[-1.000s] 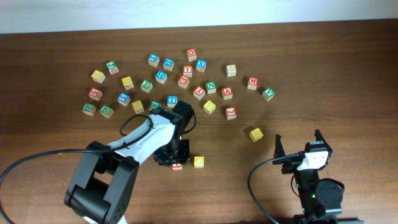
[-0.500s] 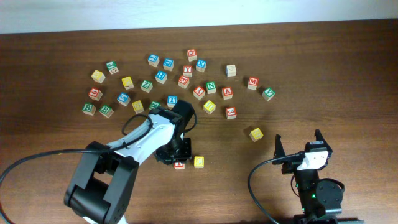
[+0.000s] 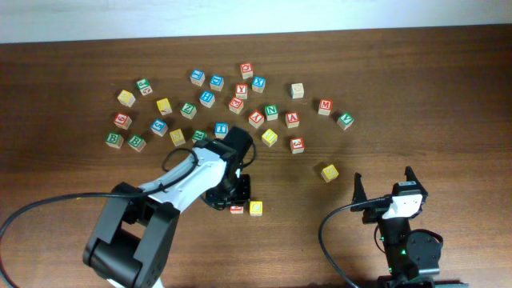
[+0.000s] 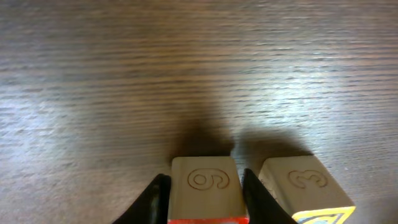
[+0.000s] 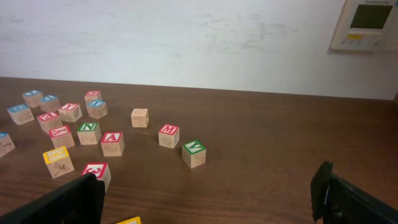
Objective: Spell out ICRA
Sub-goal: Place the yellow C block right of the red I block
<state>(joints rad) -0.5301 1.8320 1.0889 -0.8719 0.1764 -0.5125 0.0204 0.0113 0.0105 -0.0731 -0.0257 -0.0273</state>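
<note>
A dark brown wood-grain table (image 3: 72,184) fills the overhead view, its grain running side to side. Beyond its far edge stands a plain white wall (image 5: 186,43) with a beige wall panel (image 5: 364,23) mounted high at the right.

Near the table's front, the left gripper (image 4: 205,202) has its two fingers pressed against opposite sides of a red-faced wooden cube (image 3: 237,209), which sits on the table. The side of that cube facing the wrist camera bears a carved numeral. Just to its right stands a yellow-faced wooden cube (image 3: 256,208), close beside it with a narrow gap.

The red-faced wooden A cube (image 5: 112,142) lies farther back among the other small wooden letter cubes (image 3: 217,82), scattered in a loose band across the table's far half.

The right gripper (image 3: 384,186) hangs near the front right corner with its fingers spread wide and nothing between them.
</note>
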